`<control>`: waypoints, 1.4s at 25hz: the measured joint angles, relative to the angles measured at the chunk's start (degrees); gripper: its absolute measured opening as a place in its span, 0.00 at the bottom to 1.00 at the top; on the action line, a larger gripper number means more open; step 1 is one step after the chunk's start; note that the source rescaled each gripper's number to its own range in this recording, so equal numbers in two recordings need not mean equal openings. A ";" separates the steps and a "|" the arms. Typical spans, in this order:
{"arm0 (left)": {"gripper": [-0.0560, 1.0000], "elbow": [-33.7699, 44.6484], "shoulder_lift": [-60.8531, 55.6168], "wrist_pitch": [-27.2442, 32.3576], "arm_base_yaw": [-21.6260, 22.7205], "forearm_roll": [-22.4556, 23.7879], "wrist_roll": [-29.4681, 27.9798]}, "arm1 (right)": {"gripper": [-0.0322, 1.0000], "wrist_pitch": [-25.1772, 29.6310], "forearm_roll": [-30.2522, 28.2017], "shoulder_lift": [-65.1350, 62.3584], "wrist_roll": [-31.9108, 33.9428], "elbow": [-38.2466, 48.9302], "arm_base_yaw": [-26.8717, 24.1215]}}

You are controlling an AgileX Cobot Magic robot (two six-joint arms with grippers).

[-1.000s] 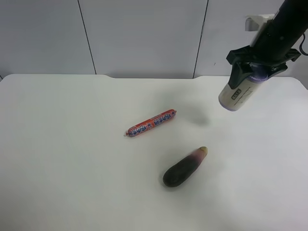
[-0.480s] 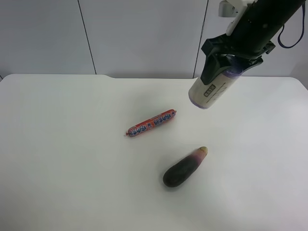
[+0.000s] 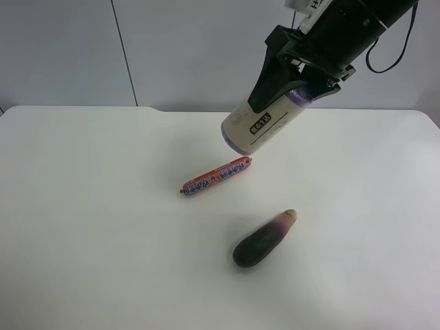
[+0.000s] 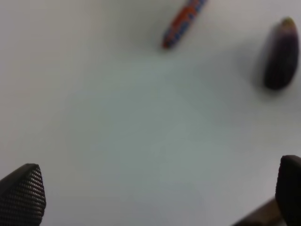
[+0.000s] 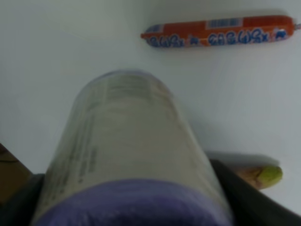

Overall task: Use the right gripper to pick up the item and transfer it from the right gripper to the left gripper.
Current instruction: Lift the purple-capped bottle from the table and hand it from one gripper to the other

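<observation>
White tabletop (image 3: 82, 206) lies beneath grey wall panels. The right gripper (image 3: 302, 81) is clamped on the purple upper end of the item (image 3: 265, 122), which hangs tilted in the air above the sausage (image 3: 216, 176). The left gripper (image 4: 155, 190) is spread wide and empty. The roll looks light and rigid, and its paper wrap may be slick. Its free lower half looks the best place to take hold.

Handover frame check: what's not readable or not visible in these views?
- Label print on the item: too small in the exterior high view, blurred in the right wrist view.
- Left gripper: outside the exterior high view; left wrist view cuts it to two fingertips at the edges.
- Right gripper finger contact: the item fills the right wrist view and hides it.
- Aubergine: right wrist view shows only its tip past the item.
</observation>
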 joint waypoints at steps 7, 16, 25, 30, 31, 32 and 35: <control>1.00 -2.70 8.85 -0.27 -11.39 2.08 3.05 | 0.03 0.36 2.15 0.00 -1.17 0.00 0.99; 1.00 -10.06 21.98 -4.37 -26.09 11.39 3.30 | 0.03 0.31 2.27 0.00 -1.59 0.00 7.08; 1.00 -15.95 36.36 -12.57 -34.99 13.01 2.67 | 0.03 -0.93 3.19 0.00 -1.85 0.00 11.59; 1.00 -18.46 42.00 -15.68 -37.81 13.01 2.67 | 0.03 -1.83 5.85 0.00 -3.24 0.00 11.65; 1.00 -18.72 43.06 -16.59 -38.36 13.01 2.67 | 0.03 -2.06 6.60 0.00 -3.73 0.00 11.65; 1.00 -18.89 43.74 -17.00 -38.72 13.01 2.67 | 0.03 -2.41 7.52 0.00 -4.29 0.00 11.65; 1.00 -19.16 45.71 -18.58 -39.44 13.01 2.67 | 0.03 -2.64 10.68 0.00 -6.03 0.00 11.65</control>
